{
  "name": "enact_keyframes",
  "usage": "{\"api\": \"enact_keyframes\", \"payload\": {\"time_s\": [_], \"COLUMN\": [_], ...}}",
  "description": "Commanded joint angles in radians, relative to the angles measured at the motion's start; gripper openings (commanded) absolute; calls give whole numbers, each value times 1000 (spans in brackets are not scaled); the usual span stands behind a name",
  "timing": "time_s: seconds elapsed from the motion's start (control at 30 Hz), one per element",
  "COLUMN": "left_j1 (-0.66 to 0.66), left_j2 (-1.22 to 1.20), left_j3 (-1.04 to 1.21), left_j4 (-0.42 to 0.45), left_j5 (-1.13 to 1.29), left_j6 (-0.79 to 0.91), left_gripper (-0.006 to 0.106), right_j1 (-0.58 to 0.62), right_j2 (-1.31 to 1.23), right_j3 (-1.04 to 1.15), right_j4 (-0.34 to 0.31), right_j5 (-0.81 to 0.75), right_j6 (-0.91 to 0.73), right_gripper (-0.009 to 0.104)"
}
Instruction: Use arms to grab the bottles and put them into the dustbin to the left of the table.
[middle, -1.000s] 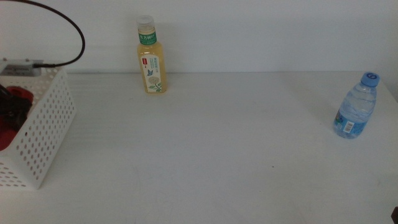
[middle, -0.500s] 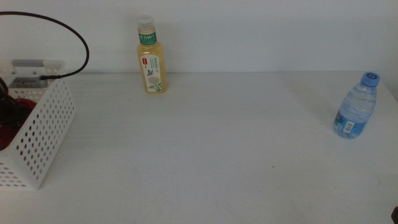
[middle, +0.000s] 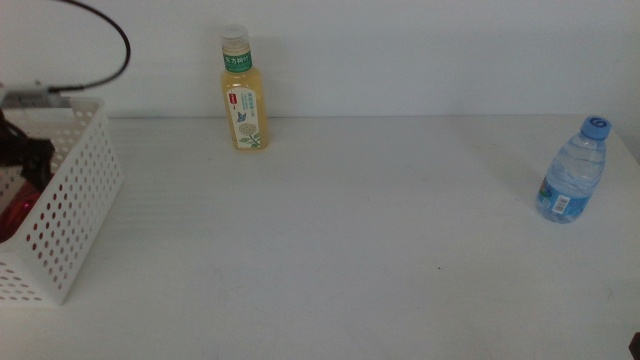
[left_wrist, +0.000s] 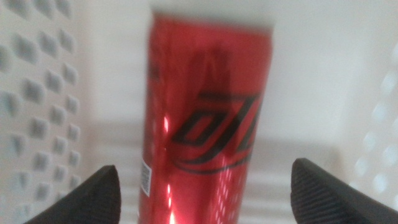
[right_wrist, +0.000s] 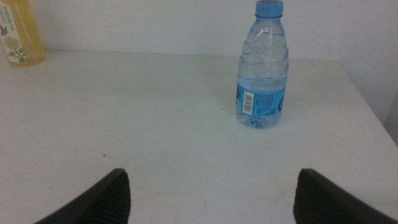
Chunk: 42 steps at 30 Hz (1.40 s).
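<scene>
While the left gripper (left_wrist: 202, 186) hangs inside the dustbin (middle: 70, 215) with its jaws spread wide and nothing between them, the red can (left_wrist: 208, 118) lies loose on the basket floor in the left wrist view, so the release looks done. In my judgement the step in hand is the withdrawal: the arm should lift straight up and clear the perforated walls before it swings toward 3 o'clock, since a sideways pull could catch the rim and drag the light basket.

In the middle view the dustbin sits at 9 o'clock on the table (middle: 350, 250), and a red patch shows low inside it. The yellow bottle (middle: 242, 92) stands upright at about 11 o'clock, and the water bottle (middle: 573, 172) stands upright at 3 o'clock, well apart from it.

The right gripper (right_wrist: 211, 199) waits at the near edge with its jaws apart, facing the water bottle (a natural next pick for that arm, though the bin is far from it).

Compared with half a second ago, the arm's pale housing at the basket's far corner sits higher and further toward 9 o'clock, and the black cable (middle: 100, 25) arcs higher. A second ago the red can showed higher in the basket, near the dark gripper; now only a low red patch remains. Both bottles stand unchanged.
</scene>
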Motion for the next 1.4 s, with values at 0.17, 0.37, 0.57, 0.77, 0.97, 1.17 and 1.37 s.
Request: {"api": "enact_keyframes", "payload": {"time_s": [0.17,0.37,0.57,0.77,0.97,1.17,1.37], "left_j1": [-39,-98,-191,-284,-372,-430,-454], "left_j2": [-173,-339,-529,-699,-855,-986,-1114], "left_j3": [-62,-16,85,223,384,596,853], "left_j4": [-3,10,72,82,81,70,4], "left_j5": [100,100,54,-39,-172,-348,-653], "left_j6": [-95,-151,-238,-254,-267,-299,-300], "left_gripper": [90,90,90,90,90,90,90], "right_j1": [-5,-5,-5,-5,-5,-5,-5], "right_j2": [-28,-28,-28,-28,-28,-28,-28], "right_j3": [-7,-7,-7,-7,-7,-7,-7], "right_j4": [-6,-6,-6,-6,-6,-6,-6], "right_j5": [-73,-73,-73,-73,-73,-73,-73], "right_j6": [-8,-8,-8,-8,-8,-8,-8], "right_gripper": [79,79,79,79,79,79,79]}}
